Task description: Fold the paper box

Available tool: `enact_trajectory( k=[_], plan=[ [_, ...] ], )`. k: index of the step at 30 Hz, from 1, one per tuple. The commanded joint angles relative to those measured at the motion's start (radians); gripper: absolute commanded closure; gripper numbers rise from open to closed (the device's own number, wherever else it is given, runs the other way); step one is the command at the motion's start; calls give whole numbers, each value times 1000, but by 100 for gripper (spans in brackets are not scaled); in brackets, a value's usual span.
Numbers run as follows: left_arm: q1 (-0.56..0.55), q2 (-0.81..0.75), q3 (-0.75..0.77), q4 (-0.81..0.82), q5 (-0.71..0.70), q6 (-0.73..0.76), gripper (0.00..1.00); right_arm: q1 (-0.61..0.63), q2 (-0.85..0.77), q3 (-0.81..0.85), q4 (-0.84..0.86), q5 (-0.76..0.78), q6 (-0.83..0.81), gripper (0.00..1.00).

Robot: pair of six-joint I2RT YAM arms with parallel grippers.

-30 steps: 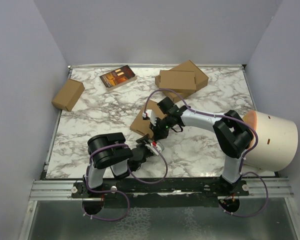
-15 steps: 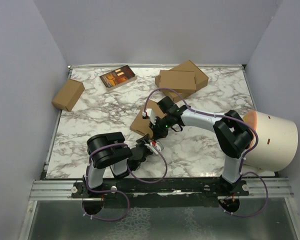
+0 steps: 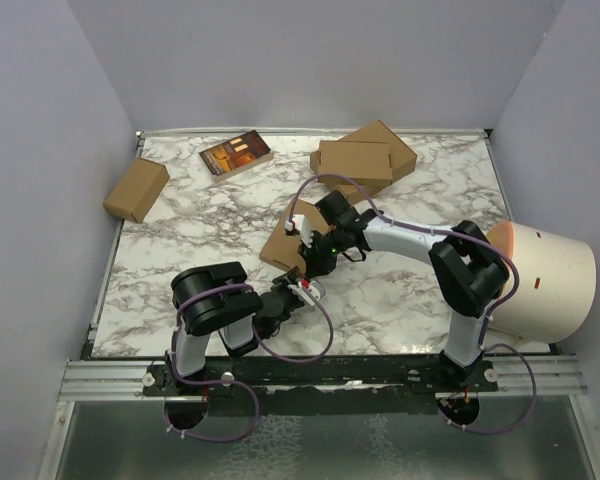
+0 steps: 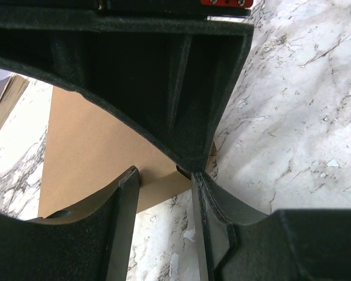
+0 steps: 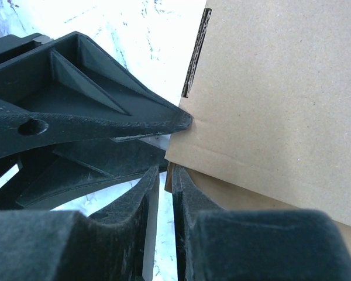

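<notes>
Marble worktop [image 3: 410, 290] between grey walls is carrying the job. The paper box [image 3: 278, 246] is lying flat just left of centre, under the tips of both arms. It is well apart from the stacked boxes [image 3: 365, 155] and the small carton [image 3: 137, 188] at the far side.

Progress, as a judgement: well along. The right wrist view is showing a creased top panel lying over a lower layer, so the sheet is reading as a thin, closed-over mailer rather than an open blank. Probably remaining: seating the near edge and tucking the last flap. I cannot see whether any tab is in.

Orientation: the box is sitting skewed to the worktop edges. Its long axis seems to be running from near-left to far-right, but both pincers are covering part of it, so this is uncertain.

Left pincer [image 4: 164, 174]: jaws standing moderately apart at the box's near edge, clamping nothing.

Right pincer [image 5: 165, 171]: showing only a narrow slit, with a corner of the lower layer at its mouth. Whether it is pinching that corner, I cannot tell.
</notes>
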Motion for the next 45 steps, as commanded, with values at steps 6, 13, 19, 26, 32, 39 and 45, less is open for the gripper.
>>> enact_trajectory(
  k=[6, 13, 19, 26, 32, 39, 45],
  plan=[
    [22, 78, -44, 232, 80, -130, 61, -15, -75, -2, -2, -58, 3, 82],
    [29, 78, -47, 232, 88, -138, 63, -28, -104, -5, -21, -86, -18, 81],
    [32, 77, -49, 232, 92, -142, 64, -89, -148, -21, -24, -112, -15, 86],
    [36, 71, -55, 232, 95, -144, 64, -277, -178, -143, 68, -193, 113, 98],
    [40, 71, -54, 232, 102, -151, 64, -314, -86, -200, 147, -233, 273, 99],
    [42, 75, -54, 232, 112, -156, 64, -307, -27, -240, 280, -252, 456, 99],
    [47, 72, -52, 232, 129, -171, 64, -264, -4, -305, 462, -217, 712, 98]
  ],
)
